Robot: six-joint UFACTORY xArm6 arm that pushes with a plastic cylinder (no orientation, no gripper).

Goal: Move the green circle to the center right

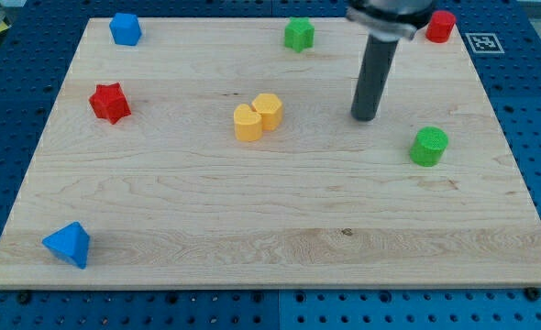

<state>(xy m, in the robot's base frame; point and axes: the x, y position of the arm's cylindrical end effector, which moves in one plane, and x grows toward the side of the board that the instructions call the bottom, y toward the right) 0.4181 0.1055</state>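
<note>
Up-left of one green circle sits my tip, apart; two yellow blocks seemingly touch.

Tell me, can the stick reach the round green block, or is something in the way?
Probably yes. My tip sits up and to the view's left of the green circle, with only bare board between them; the yellow blocks lie off on the other side.

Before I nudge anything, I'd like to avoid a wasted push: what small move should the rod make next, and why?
Probably slide my tip toward the view's right and bottom, to sit just left of the green circle. The tip stands apart from it, up and to its left; a push toward the view's right needs it level with the block.
</note>
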